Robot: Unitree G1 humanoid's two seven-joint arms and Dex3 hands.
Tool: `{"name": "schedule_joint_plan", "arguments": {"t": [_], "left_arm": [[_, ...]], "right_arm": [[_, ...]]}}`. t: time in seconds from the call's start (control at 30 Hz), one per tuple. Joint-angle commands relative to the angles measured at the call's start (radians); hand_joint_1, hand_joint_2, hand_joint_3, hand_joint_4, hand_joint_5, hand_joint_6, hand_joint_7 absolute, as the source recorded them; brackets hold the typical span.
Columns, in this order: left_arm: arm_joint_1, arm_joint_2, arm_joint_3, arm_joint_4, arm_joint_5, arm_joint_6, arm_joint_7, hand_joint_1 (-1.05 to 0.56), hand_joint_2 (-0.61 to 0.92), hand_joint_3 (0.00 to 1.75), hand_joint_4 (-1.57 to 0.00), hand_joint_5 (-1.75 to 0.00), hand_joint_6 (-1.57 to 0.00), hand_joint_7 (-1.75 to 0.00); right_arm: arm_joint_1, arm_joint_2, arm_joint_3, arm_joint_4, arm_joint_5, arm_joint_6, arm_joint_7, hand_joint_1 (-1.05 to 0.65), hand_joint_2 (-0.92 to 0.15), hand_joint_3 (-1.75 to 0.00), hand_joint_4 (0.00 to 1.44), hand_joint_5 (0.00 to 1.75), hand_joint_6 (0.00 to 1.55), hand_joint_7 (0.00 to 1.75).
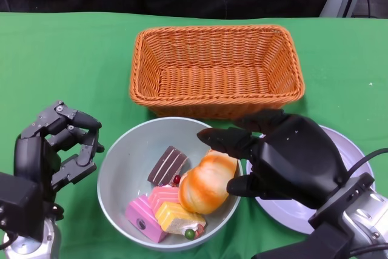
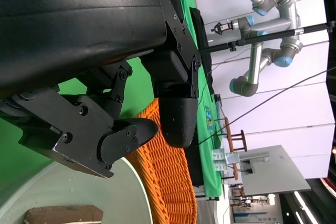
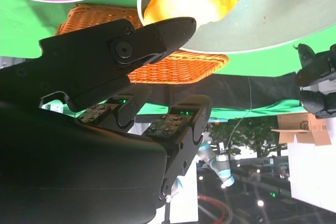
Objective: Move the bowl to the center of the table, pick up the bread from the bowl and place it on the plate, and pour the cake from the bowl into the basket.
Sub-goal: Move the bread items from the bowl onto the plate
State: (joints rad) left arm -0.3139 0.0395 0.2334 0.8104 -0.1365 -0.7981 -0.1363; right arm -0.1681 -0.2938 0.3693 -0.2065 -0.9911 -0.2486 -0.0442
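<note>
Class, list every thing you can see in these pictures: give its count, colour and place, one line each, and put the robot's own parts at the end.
basket: one, orange wicker, empty, at the far middle of the table.
bowl: one, pale grey-blue, near middle, just in front of the basket.
bread: one, golden roll, in the bowl's right part.
cake pieces: several, brown, pink and yellow, in the bowl beside the bread.
plate: one, pale lilac, right of the bowl, partly hidden.
table: one, green cover.
left hand: one, black, fingers curled together, left of the bowl.
right hand: one, black, over the bowl's right rim, fingers at the bread.
</note>
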Motion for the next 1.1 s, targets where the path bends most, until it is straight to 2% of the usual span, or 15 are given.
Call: {"name": "schedule_joint_plan", "arguments": {"t": [0.03, 0.27, 0.53, 0.57, 0.77, 1.1], "left_arm": [[0.012, 0.004, 0.001, -0.01, -0.011, -0.002, -0.001, -0.06, 0.64, 0.86, -0.78, -1.53, -0.81, -1.27], [0.021, -0.008, -0.006, -0.028, -0.006, 0.003, 0.004, -0.05, 0.62, 0.9, -0.79, -1.54, -0.81, -1.26], [0.031, -0.016, -0.013, -0.041, -0.013, 0.002, -0.003, -0.06, 0.65, 0.84, -0.78, -1.54, -0.81, -1.26], [0.032, -0.017, -0.014, -0.041, -0.012, 0.002, -0.003, -0.05, 0.69, 0.78, -0.78, -1.53, -0.82, -1.24], [0.032, -0.019, -0.018, -0.036, -0.003, -0.002, 0.011, -0.05, 0.74, 0.69, -0.78, -1.54, -0.83, -1.23], [0.04, -0.026, -0.025, -0.049, 0.01, -0.009, 0.019, -0.06, 0.71, 0.74, -0.78, -1.53, -0.82, -1.25]], "right_arm": [[-0.032, -0.017, 0.009, 0.013, 0.002, -0.01, 0.004, -0.71, -0.9, 0.0, 0.7, 0.01, 0.62, 0.0], [-0.1, -0.033, 0.038, 0.065, 0.014, -0.03, 0.062, -0.72, -0.92, -0.01, 0.64, 0.0, 0.58, 0.0], [-0.169, -0.053, 0.066, 0.114, 0.011, -0.047, 0.117, -0.75, -0.91, 0.0, 0.62, 0.0, 0.58, 0.0], [-0.179, -0.058, 0.072, 0.122, 0.009, -0.052, 0.122, -0.75, -0.91, 0.0, 0.62, 0.0, 0.59, 0.0], [-0.222, -0.089, 0.093, 0.158, -0.002, -0.088, 0.136, -0.76, -0.92, 0.0, 0.62, 0.0, 0.59, 0.0], [-0.258, -0.118, 0.115, 0.201, -0.005, -0.138, 0.131, -0.77, -0.92, -0.01, 0.63, 0.0, 0.59, 0.0]]}}
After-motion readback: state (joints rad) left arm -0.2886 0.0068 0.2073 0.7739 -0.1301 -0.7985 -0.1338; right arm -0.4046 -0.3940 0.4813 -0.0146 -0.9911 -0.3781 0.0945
